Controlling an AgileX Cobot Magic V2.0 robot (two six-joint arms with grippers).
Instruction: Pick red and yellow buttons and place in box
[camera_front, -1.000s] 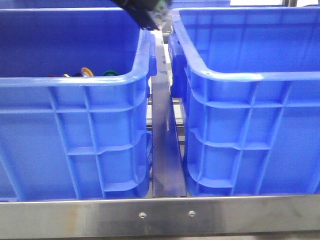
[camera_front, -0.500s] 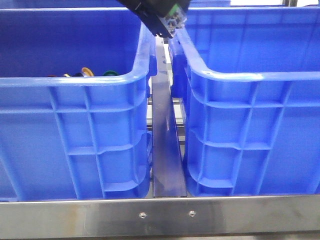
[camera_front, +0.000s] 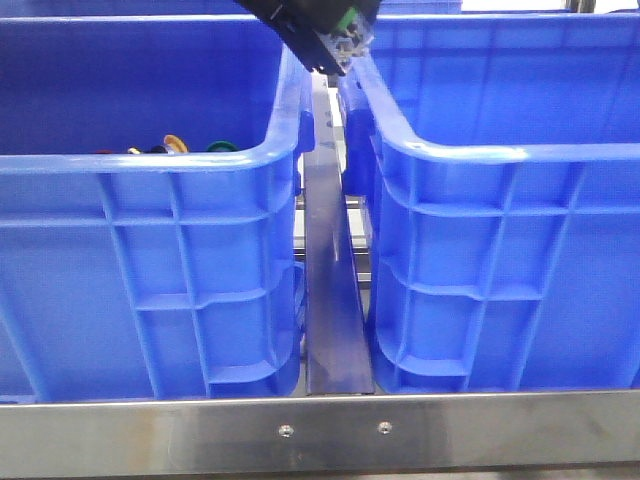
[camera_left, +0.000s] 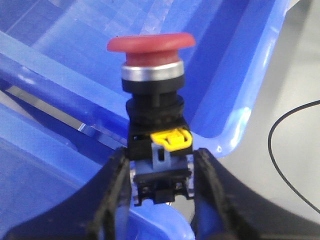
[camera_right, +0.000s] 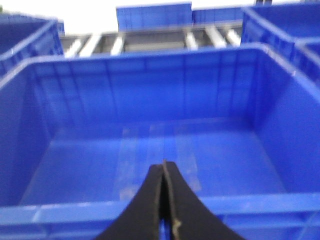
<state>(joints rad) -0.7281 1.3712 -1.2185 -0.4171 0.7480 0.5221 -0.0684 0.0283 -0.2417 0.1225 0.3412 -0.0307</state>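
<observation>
Left fingers (camera_left: 159, 192) pinch the red button's (camera_left: 152, 70) black body, cap up, above the gap between the left crate (camera_front: 150, 270) and the box (camera_front: 500, 270); right fingers (camera_right: 164, 200) are pressed together over the box.

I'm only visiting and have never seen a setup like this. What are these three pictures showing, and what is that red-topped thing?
It is a robot with two arms, each ending in a two-fingered gripper. The front view looks forward over two blue crates, left crate and right crate; a few coloured parts peek over the left rim. The other two pictures come from cameras on the wrists. The left gripper holds a red push button by its black body, above the crate edges. The right gripper is shut and holds nothing, over a crate whose visible floor looks bare.
</observation>
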